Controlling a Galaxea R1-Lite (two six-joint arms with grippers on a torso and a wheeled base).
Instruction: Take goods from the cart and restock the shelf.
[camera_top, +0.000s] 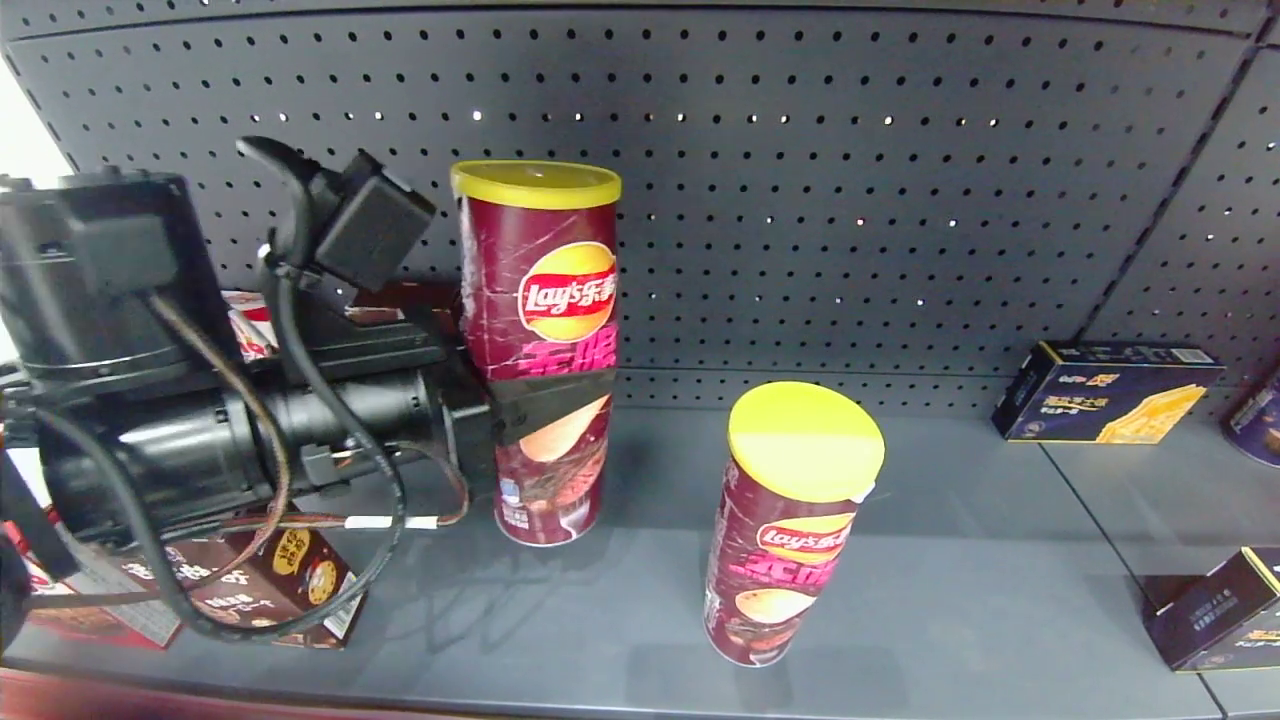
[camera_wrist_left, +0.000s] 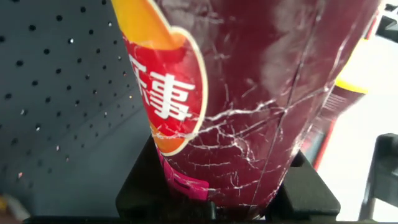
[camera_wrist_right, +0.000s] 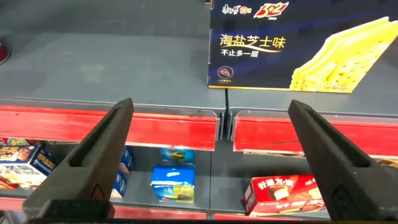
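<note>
The left pincer (camera_top: 552, 398) grips a chip can (camera_top: 538, 270) upright at the shelf (camera_top: 960, 610); the right pincer (camera_wrist_right: 210, 107) is spread wide, holding nothing.

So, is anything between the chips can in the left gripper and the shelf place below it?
Nothing visible. The left gripper holds the chips can upright, its base at or just above the bare shelf board. The second can stands apart on the right, nearer the front edge; the brown box lies apart on the left.
</note>
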